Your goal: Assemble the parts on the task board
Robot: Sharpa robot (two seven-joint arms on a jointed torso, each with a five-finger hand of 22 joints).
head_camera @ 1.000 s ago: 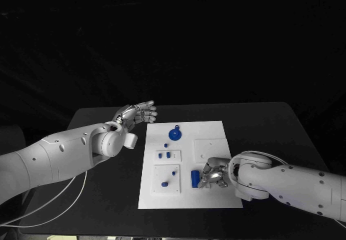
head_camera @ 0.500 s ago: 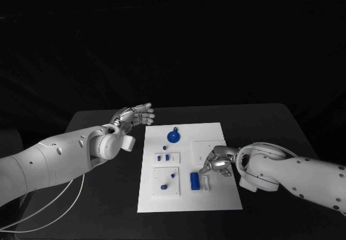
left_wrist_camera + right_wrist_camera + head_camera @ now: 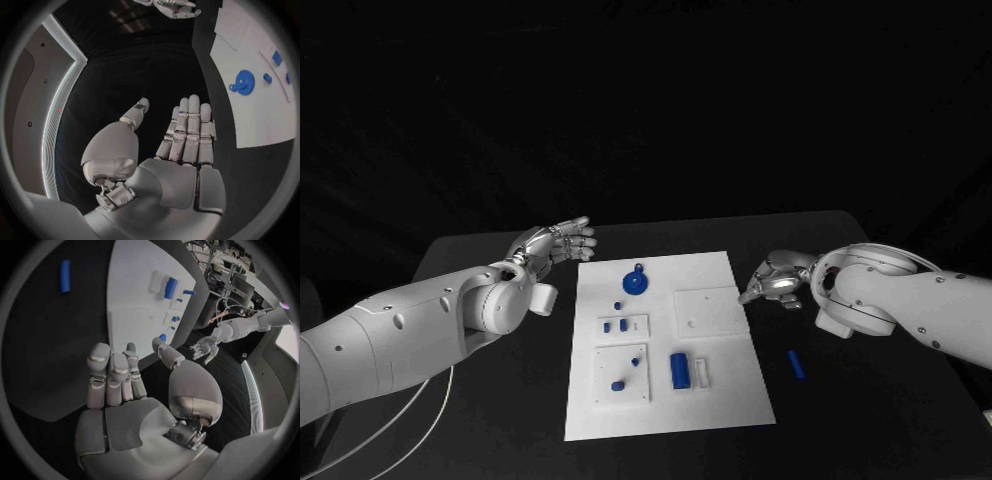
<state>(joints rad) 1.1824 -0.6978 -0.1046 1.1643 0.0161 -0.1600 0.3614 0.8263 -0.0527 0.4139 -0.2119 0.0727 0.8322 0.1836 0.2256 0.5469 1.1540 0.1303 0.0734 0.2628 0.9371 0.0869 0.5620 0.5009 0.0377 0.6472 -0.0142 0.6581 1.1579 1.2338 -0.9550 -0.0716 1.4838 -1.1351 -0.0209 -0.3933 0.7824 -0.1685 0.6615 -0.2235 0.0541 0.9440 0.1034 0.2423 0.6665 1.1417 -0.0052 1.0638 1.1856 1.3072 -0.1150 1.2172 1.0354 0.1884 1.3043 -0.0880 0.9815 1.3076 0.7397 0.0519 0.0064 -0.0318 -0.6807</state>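
In the head view, a loose blue peg (image 3: 795, 362) lay on the black table (image 3: 877, 400) just off the task board (image 3: 733, 400), its long axis along that edge, nearest the empty right hand (image 3: 776, 285). The left wrist view showed the left hand (image 3: 178, 150) flat, empty. In the right wrist view the peg lay beyond curled fingers (image 3: 109, 375), with open room around it.

The head camera looks down from high above the task board (image 3: 672, 340) on the desk (image 3: 877, 400), while each wrist camera sits close behind its own robot hand, also seeing that board.
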